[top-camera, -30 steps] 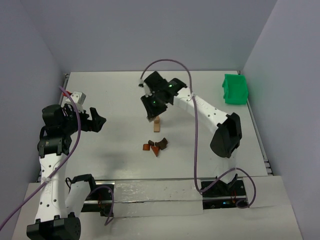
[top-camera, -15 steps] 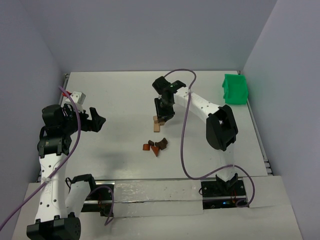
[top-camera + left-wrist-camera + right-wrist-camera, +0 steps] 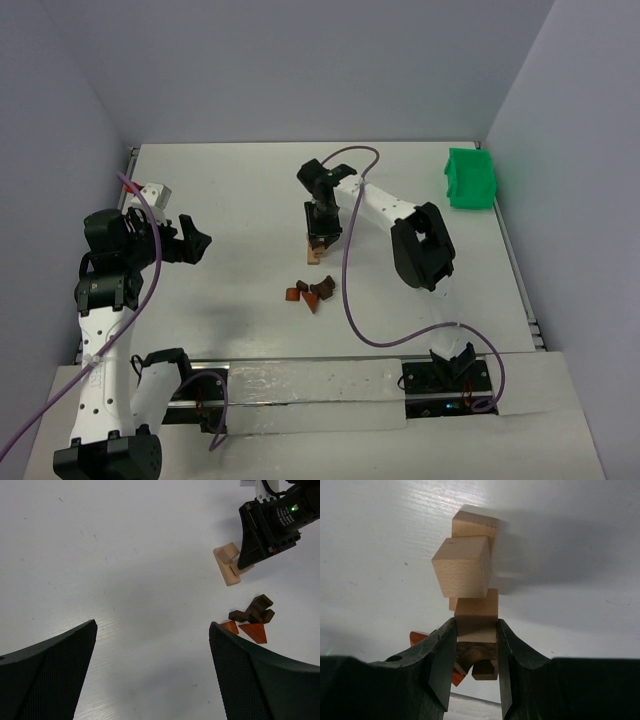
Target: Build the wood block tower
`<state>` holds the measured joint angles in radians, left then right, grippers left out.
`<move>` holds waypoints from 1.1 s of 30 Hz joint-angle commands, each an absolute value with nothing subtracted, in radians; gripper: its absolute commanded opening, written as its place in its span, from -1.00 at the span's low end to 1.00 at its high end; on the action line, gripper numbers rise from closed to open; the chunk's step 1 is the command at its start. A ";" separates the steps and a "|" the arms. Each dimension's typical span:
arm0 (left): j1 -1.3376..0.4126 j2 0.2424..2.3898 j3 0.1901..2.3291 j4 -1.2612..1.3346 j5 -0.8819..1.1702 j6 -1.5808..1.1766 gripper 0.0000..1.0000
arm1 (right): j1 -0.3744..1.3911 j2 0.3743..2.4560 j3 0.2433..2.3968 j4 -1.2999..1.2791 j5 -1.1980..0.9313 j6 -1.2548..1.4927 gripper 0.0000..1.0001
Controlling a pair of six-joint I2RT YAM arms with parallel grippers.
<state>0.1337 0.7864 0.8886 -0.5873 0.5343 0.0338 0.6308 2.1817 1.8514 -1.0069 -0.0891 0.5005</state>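
A low wood block tower (image 3: 315, 252) sits at the centre of the overhead view, on a white bench (image 3: 230, 190). So far it is a flat, light tan bar lying on the surface with a tan cube (image 3: 463, 568) on it towards one end. The wood is pale and smooth, with square edges and a fine grain.

The right claw (image 3: 476, 630) is clenched on a tan block (image 3: 476, 616) at the bar's other end, its two black fingers pressed against the block's sides. Whether this block already rests on the bar cannot be told. The right arm reaches from the lower right of the overhead view up to the middle, wrist bent down over the stack, with a purple cable looping off it.

Just below the stack in the overhead view lie the loose wood blocks (image 3: 312, 292), a tight cluster of dark brown pieces and reddish-orange wedges, near the tower but apart from it.

The left claw (image 3: 195, 243) hangs at the left of the overhead view, well apart from the blocks, its fingers spread wide and holding nothing. A green bin (image 3: 470, 178) stands at the upper right.
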 commanded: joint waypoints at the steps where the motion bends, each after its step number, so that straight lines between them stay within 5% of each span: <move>1: 0.143 0.788 0.910 -0.558 0.534 0.028 0.99 | 0.636 2.183 1.919 -1.019 -0.064 0.515 -1.00; 33: 0.143 0.796 0.908 -0.555 0.529 0.028 0.99 | 0.666 2.224 1.951 -1.031 -0.049 0.540 -0.99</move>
